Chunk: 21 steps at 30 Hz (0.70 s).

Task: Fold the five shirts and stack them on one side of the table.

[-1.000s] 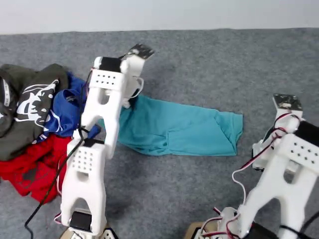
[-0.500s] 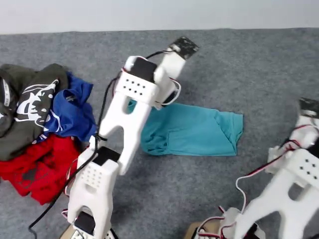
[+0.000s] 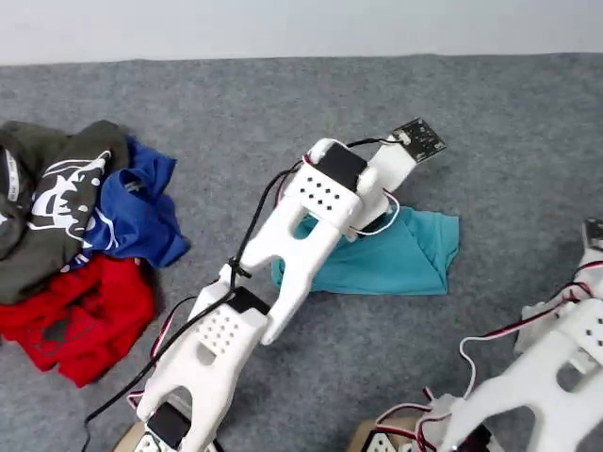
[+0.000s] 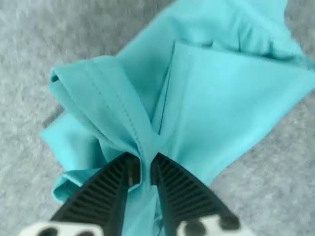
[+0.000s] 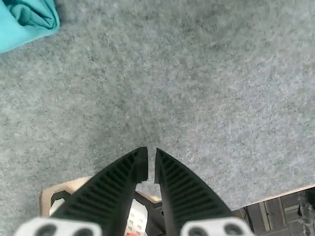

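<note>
The teal shirt (image 3: pixel 415 250) right of centre is plain, with matching stitching along its hems. At the far left, the olive shirt (image 3: pixel 57 179) carries a white graphic print. The blue shirt (image 3: pixel 132 212) is beside it and the red shirt (image 3: pixel 85 311) nearer. The table (image 3: pixel 471 122) is mottled grey. The left arm (image 3: pixel 311 217) and right arm (image 3: pixel 556 367) are white with black motors. The left gripper (image 4: pixel 142 164) and right gripper (image 5: pixel 147 157) have black ribbed fingers.
</note>
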Each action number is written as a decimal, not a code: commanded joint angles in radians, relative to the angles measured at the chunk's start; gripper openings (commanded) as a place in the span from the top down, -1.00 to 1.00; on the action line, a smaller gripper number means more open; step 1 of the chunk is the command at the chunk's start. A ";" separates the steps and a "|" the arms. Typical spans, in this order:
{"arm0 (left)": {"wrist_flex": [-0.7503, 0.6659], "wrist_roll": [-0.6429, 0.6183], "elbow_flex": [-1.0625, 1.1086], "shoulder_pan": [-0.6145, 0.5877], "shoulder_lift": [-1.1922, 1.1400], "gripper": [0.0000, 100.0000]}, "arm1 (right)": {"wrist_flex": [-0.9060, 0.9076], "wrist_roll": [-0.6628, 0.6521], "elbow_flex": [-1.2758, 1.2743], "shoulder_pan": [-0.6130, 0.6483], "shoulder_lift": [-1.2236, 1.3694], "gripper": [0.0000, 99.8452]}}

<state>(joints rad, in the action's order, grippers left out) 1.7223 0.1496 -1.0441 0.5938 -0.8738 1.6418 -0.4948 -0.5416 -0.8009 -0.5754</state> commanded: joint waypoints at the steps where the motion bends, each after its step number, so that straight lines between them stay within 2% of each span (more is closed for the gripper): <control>1: 0.023 -0.025 -0.151 0.035 -0.028 1.00 | -0.008 -0.009 0.009 -0.012 -0.038 0.92; 11: 0.017 -0.029 -0.237 0.109 -0.074 1.00 | -0.001 -0.009 0.009 -0.012 -0.038 0.92; 21: -0.041 -0.064 -0.237 0.120 -0.071 1.00 | -0.007 -0.009 0.009 -0.012 -0.038 0.92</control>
<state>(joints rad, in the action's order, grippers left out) 1.7100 0.1020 -1.2329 0.7027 -0.9613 1.6418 -0.4948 -0.5416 -0.8040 -0.5769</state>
